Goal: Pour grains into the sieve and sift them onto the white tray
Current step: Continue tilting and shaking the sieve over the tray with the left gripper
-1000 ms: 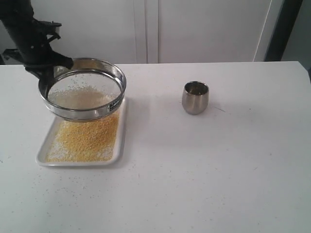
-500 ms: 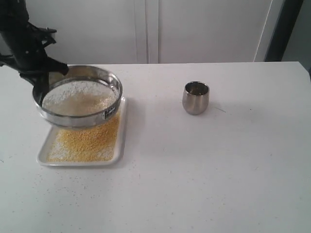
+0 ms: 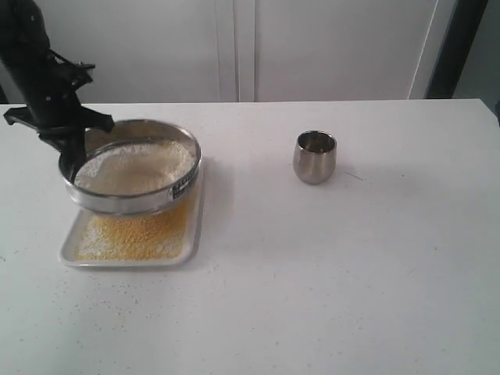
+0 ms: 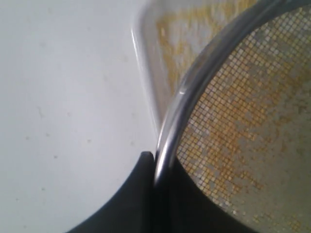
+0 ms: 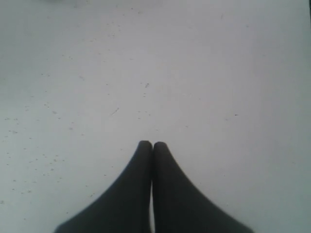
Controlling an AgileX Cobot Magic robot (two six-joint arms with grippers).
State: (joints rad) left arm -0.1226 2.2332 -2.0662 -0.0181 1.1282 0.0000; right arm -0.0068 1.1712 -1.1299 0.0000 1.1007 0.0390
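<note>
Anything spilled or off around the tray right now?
Yes, a minor spill. Small specks, likely stray grains, dot the table in front of and beside the white tray, and more show in the right wrist view. The sieve hangs over the tray's far end. Nothing looks damaged.

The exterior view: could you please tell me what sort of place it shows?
Probably a robot test bench, not a kitchen: a white table, plain white cabinet doors behind, and just a sieve, white tray and steel cup.
</note>
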